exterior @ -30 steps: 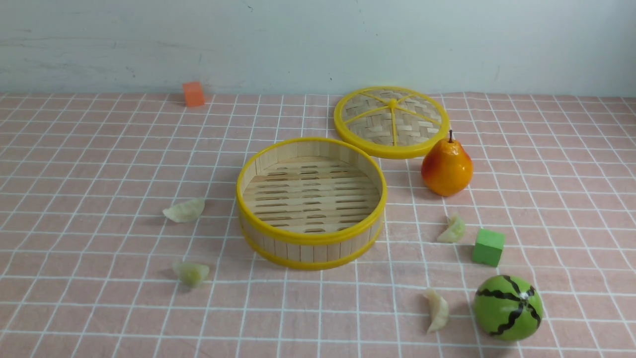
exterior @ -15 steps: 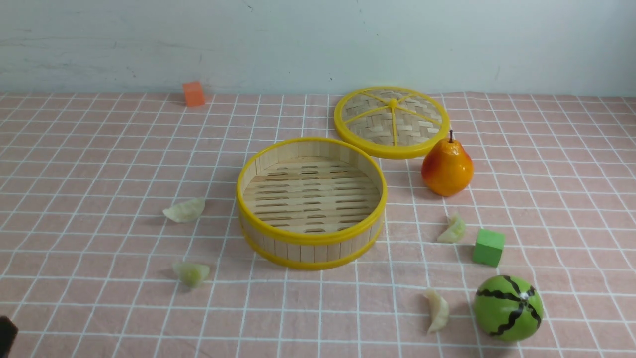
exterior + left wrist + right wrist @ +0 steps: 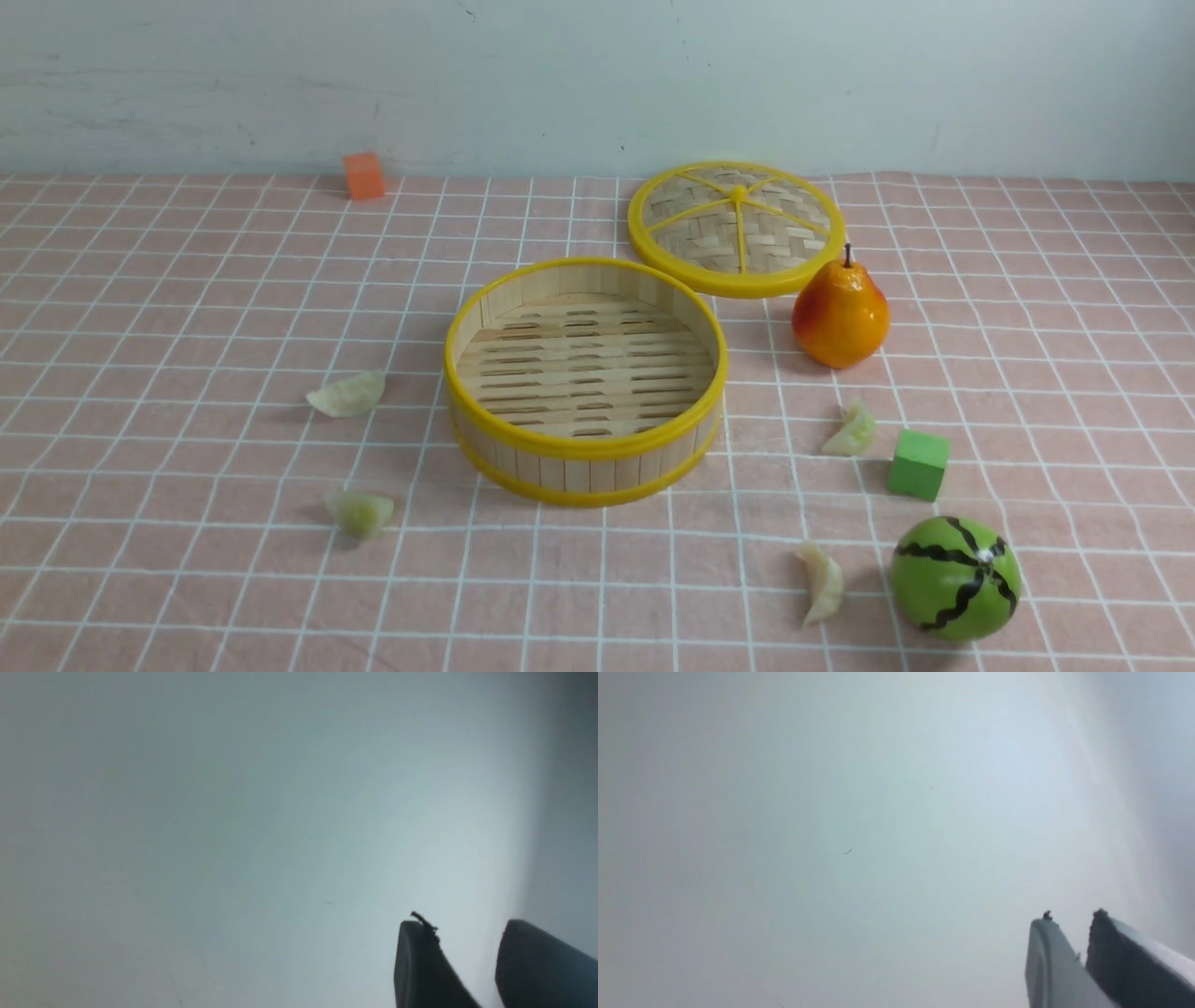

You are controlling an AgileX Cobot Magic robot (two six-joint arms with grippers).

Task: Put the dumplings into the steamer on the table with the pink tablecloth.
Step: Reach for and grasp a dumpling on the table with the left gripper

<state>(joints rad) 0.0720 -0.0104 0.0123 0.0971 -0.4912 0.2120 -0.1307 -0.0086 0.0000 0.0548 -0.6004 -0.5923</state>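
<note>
Dumplings [image 3: 346, 394], four in all, are spread on the pink tablecloth [image 3: 187, 280], two to each side of the steamer [image 3: 583, 448], which is empty. No pickup is yet begun. The left gripper [image 3: 467, 924] is parted and empty. The right gripper [image 3: 1071, 917] is parted only narrowly and is also empty. A descent onto one dumpling is called for next.

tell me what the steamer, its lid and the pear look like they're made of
The steamer looks like matte bamboo or light wood: upright strips, slatted floor; its yellow rims look like smooth plastic. The lid is woven bamboo-like strips in a glossy yellow, plastic-looking frame. The pear is probably plastic or foam: smooth painted orange-yellow skin, slight shine.
</note>
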